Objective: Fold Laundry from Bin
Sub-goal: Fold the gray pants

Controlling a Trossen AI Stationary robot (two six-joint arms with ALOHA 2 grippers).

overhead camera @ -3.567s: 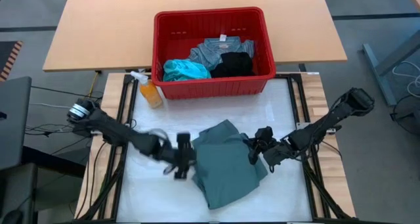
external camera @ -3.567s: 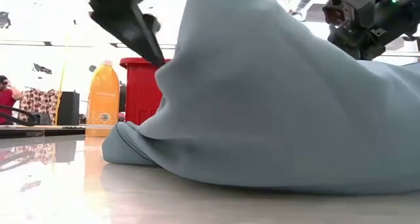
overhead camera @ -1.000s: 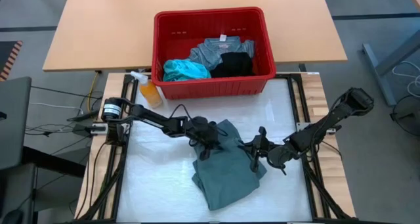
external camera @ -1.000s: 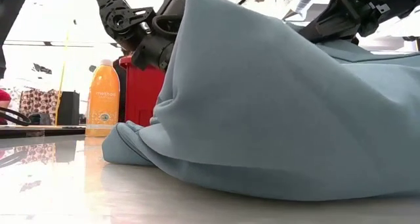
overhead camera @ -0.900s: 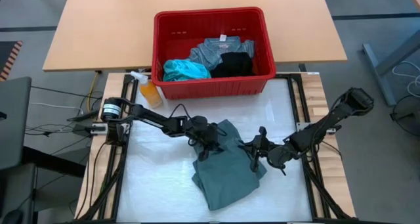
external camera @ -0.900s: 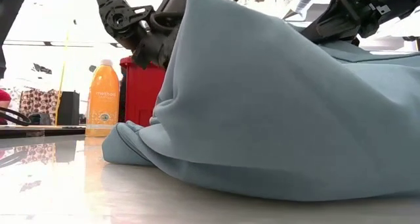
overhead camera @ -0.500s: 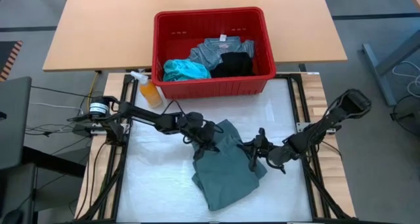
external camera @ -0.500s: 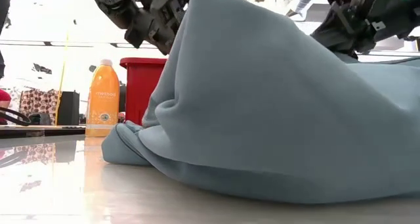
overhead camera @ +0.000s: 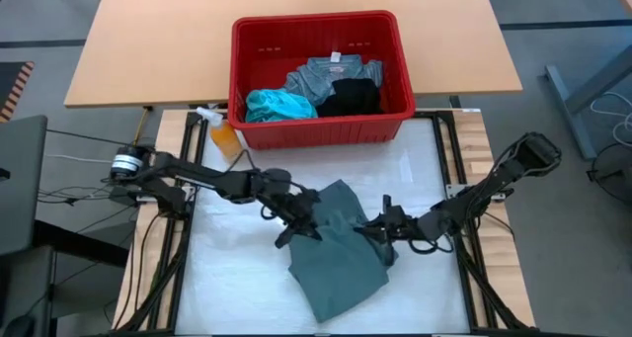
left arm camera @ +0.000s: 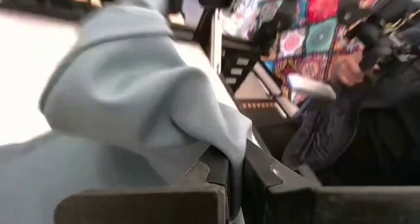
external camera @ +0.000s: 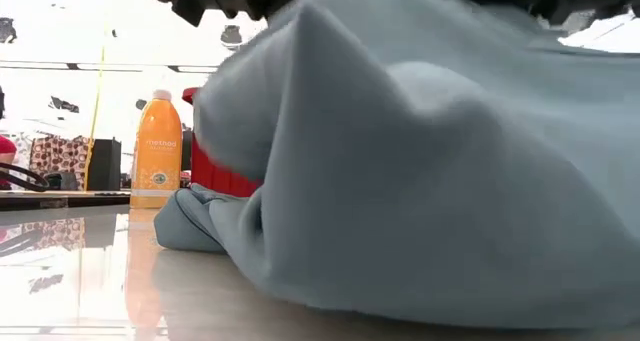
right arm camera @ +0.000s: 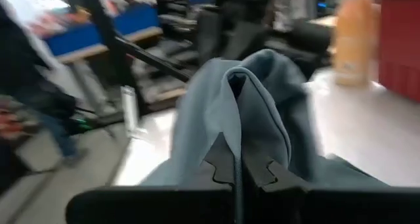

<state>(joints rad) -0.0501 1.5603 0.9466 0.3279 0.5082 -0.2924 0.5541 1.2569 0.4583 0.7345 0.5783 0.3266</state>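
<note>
White table [overhead camera: 237, 278], grey-green garment [overhead camera: 336, 253] now lifted by pincers

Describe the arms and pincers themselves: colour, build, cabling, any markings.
Both arms are dark, near-black, slim jointed links. The left arm has a silvery round cap at its base joint and thin cables running off past the table edge. The right arm ends in a bulky rounded base housing. The left pincer and right pincer have flat matte-black fingers with notched, stepped inner edges. No readable markings show.
</note>
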